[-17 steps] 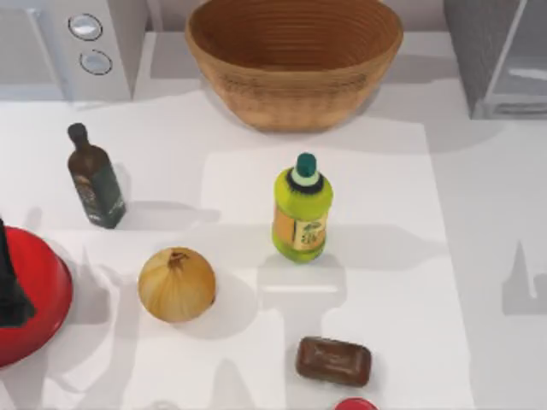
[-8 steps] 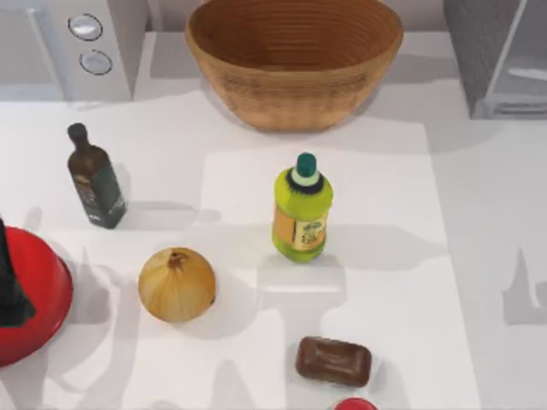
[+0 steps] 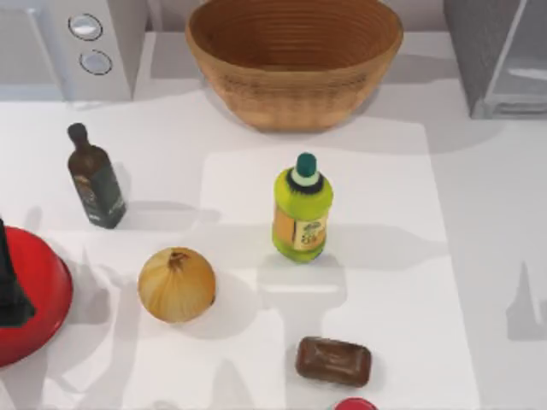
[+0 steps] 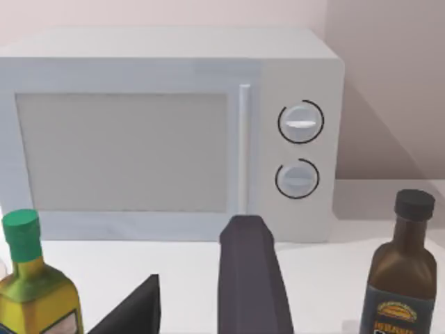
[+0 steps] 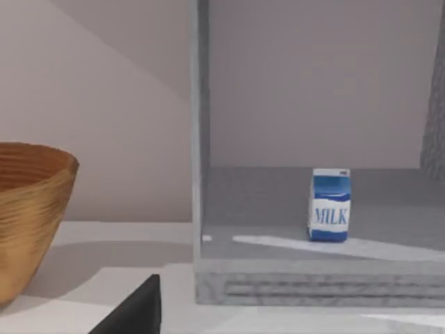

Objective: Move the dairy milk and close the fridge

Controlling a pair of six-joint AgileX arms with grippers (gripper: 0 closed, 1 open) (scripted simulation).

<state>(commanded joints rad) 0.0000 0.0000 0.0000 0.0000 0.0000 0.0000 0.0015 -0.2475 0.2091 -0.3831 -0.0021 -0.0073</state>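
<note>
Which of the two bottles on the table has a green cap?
The yellow-green bottle near the table's middle has it; the dark bottle further left has a dark cap.

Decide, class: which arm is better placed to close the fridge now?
Probably the right. Its wrist view faces the open fridge with the dairy milk standing inside, and the fridge sits at the table's right. The left gripper faces the microwave instead.
</note>
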